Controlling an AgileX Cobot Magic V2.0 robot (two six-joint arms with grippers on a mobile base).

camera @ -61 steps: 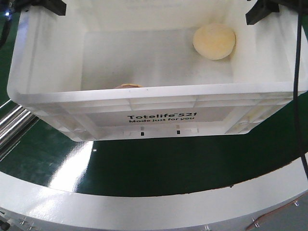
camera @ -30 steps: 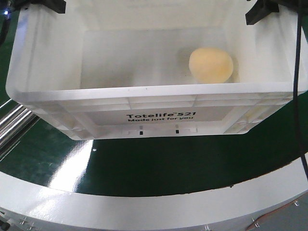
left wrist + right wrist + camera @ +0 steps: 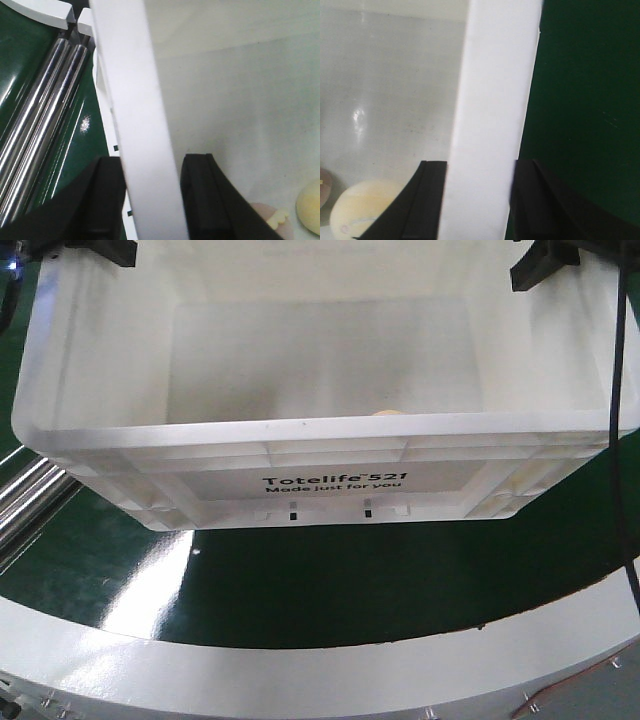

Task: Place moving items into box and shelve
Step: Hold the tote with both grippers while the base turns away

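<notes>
- I found the left gripper (image 3: 152, 200) clenched on the wall of the box (image 3: 320, 455) at its 11 o'clock corner, with the fingers (image 3: 205, 195) straddling the wall, one inside and one outside.
- The right gripper (image 3: 479, 200) gripped the opposite wall the same way at the 1 o'clock corner.
- The pale yellow lump (image 3: 365, 205) lay on the box floor toward 6 o'clock. The front view showed only a sliver of it above the near rim.
- The pinkish-brown lump (image 3: 265, 220) sat just beside it; I could not tell whether they touched.
- Steel rollers (image 3: 40, 110) ran outside the box at 9 o'clock, beside the green tabletop (image 3: 350, 570).
</notes>
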